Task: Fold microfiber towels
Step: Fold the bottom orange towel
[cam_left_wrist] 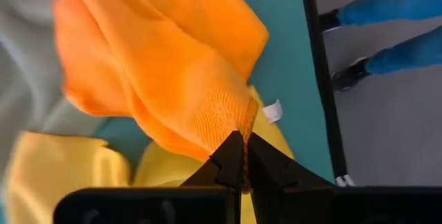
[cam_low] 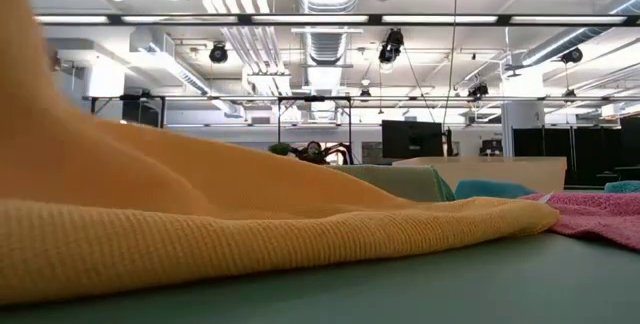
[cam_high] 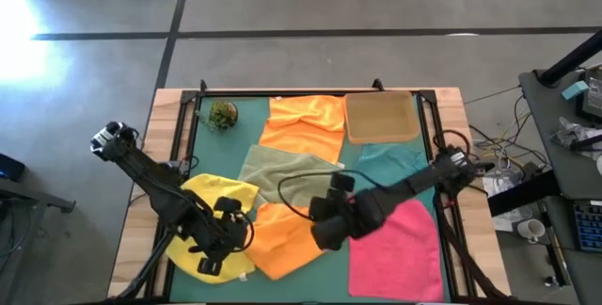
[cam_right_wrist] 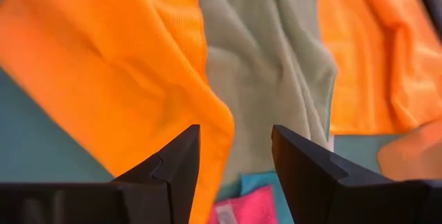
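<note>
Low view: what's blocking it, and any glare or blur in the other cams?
Low view: near orange towel fills the left foreground, soft-focus, hiding the table; ceiling lights blown out. High view: bright glare patch on the floor at top left. Left wrist view: shut left pincer sharp, cloth behind it blurred. Right wrist view: open right pincer, towels smeared.

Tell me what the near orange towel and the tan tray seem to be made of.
Orange towel: soft knit cloth, likely microfiber; fine ribbed weave, matte, drapes in folds. Tan tray: rigid, flat and matte with a raised rim, possibly cardboard or wood; cannot tell which.
</note>
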